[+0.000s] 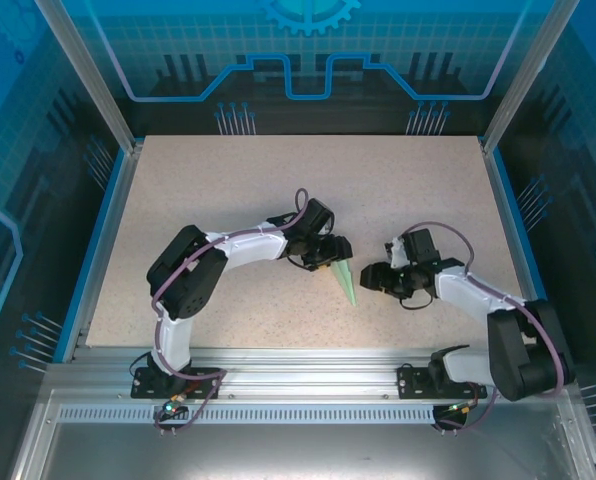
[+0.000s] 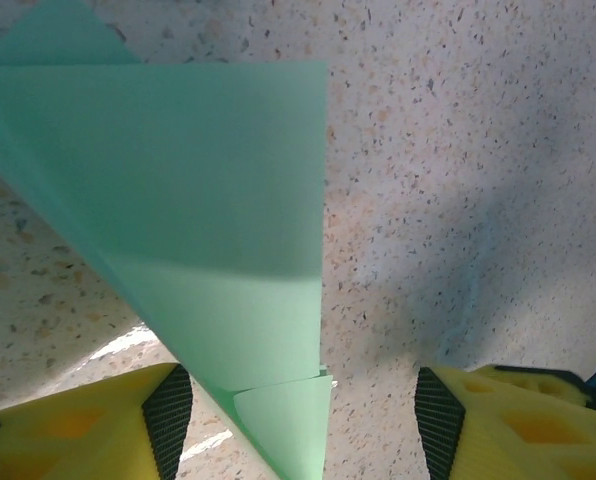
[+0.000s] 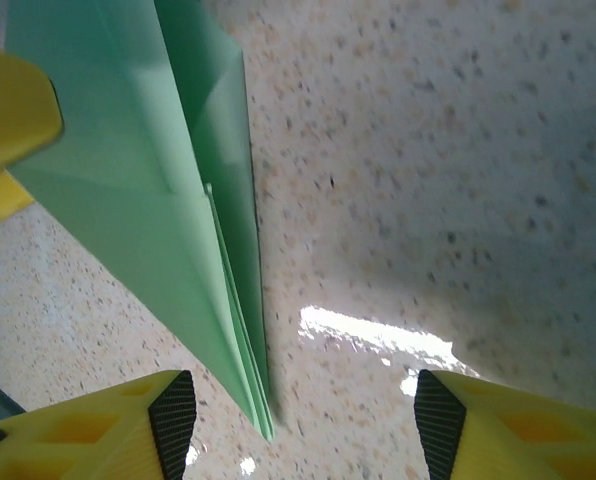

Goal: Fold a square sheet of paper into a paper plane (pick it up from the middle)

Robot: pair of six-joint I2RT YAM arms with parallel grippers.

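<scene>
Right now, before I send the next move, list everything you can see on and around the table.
paper plane: one, pale green, folded to a narrow point, on the table near its middle, between the two arms' tips
table: one, speckled beige, under everything
walls: blue printed panels, at the back and both sides
metal rail: one, silver, near edge, carrying both arm bases
left arm: one, white and black, left of the plane
right arm: one, white and black, right of the plane
left fingers: pair, yellow with black pads, apart, paper between them unpinched
right fingers: pair, yellow with black pads, apart, nothing between them
</scene>
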